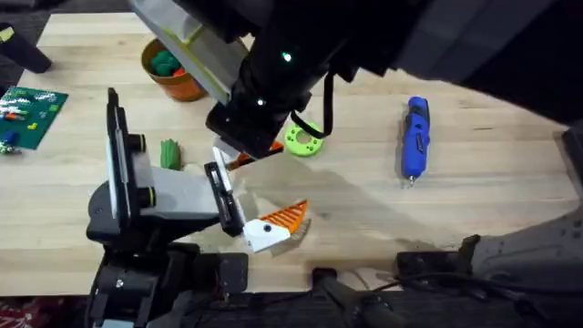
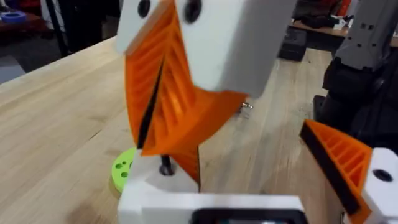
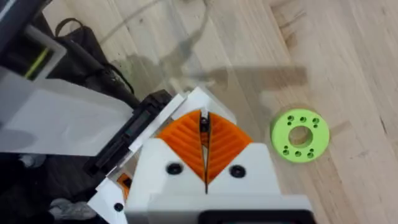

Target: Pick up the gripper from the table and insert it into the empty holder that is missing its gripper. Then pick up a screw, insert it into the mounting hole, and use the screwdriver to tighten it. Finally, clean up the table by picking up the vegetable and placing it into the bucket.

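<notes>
The grey holder (image 1: pixel 164 196) with tall black plates is my left hand, over the near left of the table (image 1: pixel 364 210). My right gripper (image 1: pixel 240 157) (image 3: pixel 204 118) (image 2: pixel 163 149) hangs over the holder's right plate (image 1: pixel 221 196), shut on a small black screw (image 2: pixel 165 165) that meets a white part (image 2: pixel 186 196). A white piece with an orange ribbed pad (image 1: pixel 278 223) (image 2: pixel 339 158) sits at that plate's near end; it is part of my left gripper. The blue screwdriver (image 1: pixel 414 137) lies at the right. The green vegetable (image 1: pixel 170 152) lies beside the holder, in front of the orange bucket (image 1: pixel 178 82).
A lime-green disc with holes (image 1: pixel 303 141) (image 3: pixel 300 135) lies just right of my right gripper. A teal toy (image 1: pixel 164 62) sits in the bucket. A green circuit board (image 1: pixel 27 114) lies at the far left. The right arm (image 1: pixel 383 36) looms dark across the top.
</notes>
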You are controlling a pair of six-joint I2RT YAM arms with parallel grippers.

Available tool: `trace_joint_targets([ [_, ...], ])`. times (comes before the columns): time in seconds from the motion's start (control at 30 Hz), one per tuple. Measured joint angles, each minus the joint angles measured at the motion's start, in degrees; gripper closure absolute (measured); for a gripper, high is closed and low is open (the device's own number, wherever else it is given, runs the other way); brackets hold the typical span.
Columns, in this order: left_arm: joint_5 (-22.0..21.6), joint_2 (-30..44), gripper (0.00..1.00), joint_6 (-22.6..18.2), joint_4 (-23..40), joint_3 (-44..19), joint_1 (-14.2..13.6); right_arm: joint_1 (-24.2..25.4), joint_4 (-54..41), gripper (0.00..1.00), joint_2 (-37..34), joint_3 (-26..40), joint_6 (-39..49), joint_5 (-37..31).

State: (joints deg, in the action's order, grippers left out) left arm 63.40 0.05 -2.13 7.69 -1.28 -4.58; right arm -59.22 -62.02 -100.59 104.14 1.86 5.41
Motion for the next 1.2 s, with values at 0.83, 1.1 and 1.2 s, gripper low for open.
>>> trace_joint_targets([
  [0.83, -0.2, 0.4, 0.014, 1.3, 0.0, 0.0, 0.0, 0.1, 0.1, 0.989, -2.6, 0.0, -0.1, 1.9],
  [1.1, -0.2, 0.4, 0.015, 1.3, 0.0, 0.0, 0.0, 0.1, 0.1, 0.989, -2.6, 0.0, -0.1, 1.9],
  [1.2, -0.2, 0.4, 0.015, 1.3, 0.0, 0.0, 0.0, 0.1, 0.1, 0.994, -2.6, 0.0, -0.1, 1.9],
])
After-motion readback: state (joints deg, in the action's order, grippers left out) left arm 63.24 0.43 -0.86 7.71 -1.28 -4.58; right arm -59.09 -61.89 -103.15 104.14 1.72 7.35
